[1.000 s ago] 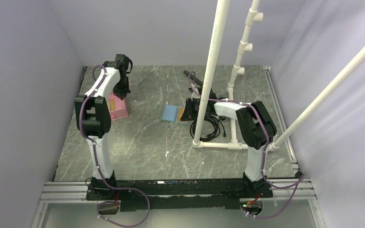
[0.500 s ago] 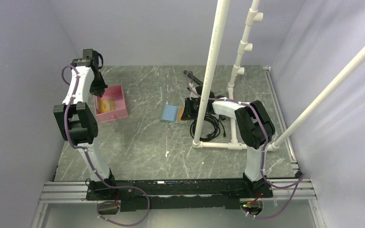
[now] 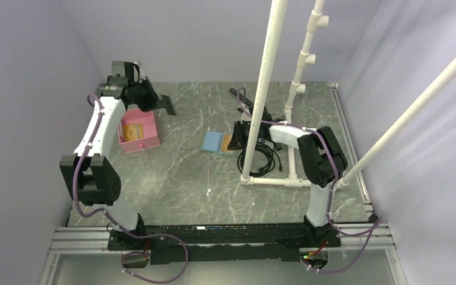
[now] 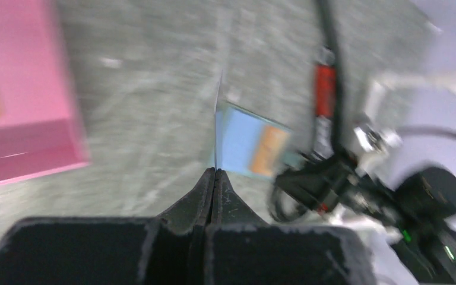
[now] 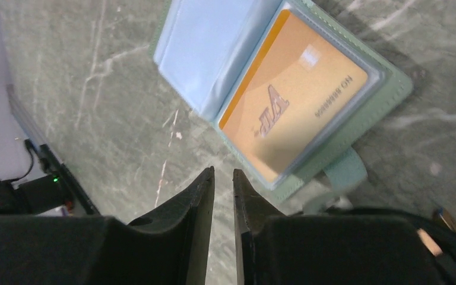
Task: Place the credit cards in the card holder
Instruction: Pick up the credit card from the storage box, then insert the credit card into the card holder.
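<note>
The card holder lies open mid-table, green with a pale blue inside. An orange credit card sits in its clear sleeve. My left gripper is raised right of the pink tray, shut on a thin credit card. In the left wrist view that card shows edge-on, with the card holder beyond it. My right gripper is low at the holder's right edge. Its jaws stand a little apart and empty, beside the closure tab.
A pink tray at the left holds an orange-tan card; it also shows in the left wrist view. A white pipe frame and black cables stand close to the right arm.
My left arm has lifted out of the pink tray and swung right, holding a card. The right gripper has stayed by the card holder.
</note>
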`<state>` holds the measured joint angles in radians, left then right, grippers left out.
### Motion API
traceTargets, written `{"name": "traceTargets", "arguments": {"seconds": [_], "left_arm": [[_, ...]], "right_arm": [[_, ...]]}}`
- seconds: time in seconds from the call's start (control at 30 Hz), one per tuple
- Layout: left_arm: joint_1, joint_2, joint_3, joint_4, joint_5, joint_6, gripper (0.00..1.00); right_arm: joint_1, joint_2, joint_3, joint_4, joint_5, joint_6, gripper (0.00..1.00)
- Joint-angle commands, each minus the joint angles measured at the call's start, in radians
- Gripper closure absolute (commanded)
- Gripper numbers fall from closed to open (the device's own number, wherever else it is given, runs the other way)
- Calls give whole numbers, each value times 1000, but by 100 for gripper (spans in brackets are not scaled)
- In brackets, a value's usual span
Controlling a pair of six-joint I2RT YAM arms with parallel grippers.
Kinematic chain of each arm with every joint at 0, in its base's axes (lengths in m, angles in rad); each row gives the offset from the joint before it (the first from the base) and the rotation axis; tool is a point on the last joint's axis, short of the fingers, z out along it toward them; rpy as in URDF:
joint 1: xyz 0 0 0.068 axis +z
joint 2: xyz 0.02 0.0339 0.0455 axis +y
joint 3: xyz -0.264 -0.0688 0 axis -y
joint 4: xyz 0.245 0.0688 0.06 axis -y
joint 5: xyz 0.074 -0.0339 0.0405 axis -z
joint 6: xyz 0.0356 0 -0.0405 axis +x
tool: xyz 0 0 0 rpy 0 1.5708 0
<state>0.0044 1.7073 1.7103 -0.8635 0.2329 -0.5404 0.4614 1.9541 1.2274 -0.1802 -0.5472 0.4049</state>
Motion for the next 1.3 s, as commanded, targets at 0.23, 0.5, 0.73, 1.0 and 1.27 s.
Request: {"name": "traceTargets", "arguments": {"seconds": [0.23, 0.5, 0.73, 1.0, 1.27], "left_arm": [[-190, -86, -604, 1104, 701, -289, 100], [-208, 7, -747, 1563, 874, -504, 100], [-248, 89, -765, 1691, 894, -593, 100], [-275, 116, -722, 1510, 857, -497, 100], [-272, 171, -489, 683, 477, -139, 47]], "right_arm": [[-111, -215, -191, 419, -320, 253, 55], [-113, -180, -292, 817, -400, 551, 37], [-113, -140, -322, 1056, -402, 733, 49], [-129, -61, -357, 1272, -404, 913, 100], [-164, -44, -135, 360, -296, 348, 100]]}}
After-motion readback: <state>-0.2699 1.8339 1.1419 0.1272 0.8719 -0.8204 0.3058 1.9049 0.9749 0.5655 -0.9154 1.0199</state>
